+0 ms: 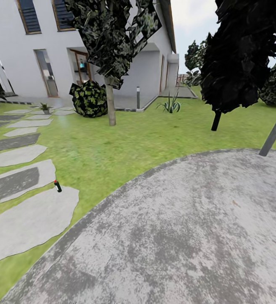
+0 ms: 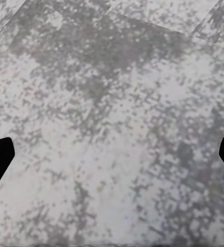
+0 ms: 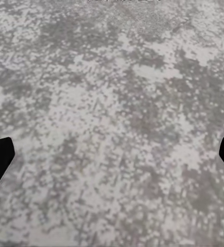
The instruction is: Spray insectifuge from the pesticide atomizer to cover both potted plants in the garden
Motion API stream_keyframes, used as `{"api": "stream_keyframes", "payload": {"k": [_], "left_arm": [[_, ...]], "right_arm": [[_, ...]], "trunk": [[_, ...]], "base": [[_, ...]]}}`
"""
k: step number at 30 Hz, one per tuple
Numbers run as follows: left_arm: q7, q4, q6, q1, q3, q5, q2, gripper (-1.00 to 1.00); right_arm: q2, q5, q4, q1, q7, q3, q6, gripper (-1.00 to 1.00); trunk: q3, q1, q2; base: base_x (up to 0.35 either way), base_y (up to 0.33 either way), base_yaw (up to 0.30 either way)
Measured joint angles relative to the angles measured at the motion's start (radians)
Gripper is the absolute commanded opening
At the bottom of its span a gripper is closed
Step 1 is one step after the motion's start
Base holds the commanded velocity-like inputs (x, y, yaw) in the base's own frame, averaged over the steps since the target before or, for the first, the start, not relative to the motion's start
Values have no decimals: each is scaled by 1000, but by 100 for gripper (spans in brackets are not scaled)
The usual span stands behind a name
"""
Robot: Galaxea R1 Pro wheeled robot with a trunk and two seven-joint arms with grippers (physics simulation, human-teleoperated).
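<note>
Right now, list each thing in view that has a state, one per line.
Left gripper: open, fingers wide apart, nothing between them, over grey paving.
Right gripper: open, empty, over grey paving.
Small dark object with a red tip: upright, at a stepping stone's edge.
Potted plant: upright, far off by the house.
Light post: leaning in this view.
</note>
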Motion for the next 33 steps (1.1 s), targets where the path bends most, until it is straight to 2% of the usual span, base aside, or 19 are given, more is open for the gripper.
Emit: {"api": "stream_keyframes", "payload": {"k": [18,33], "left_arm": [[0,0,-2,0,3,0,1,100],[0,1,1,0,3,0,0,100]], "right_arm": [[1,1,0,0,0,2,0,100],[1,1,-1,0,0,2,0,100]], "trunk": [[-13,0,0],[-5,0,0]], "base": [[0,0,261],[0,0,267]]}}
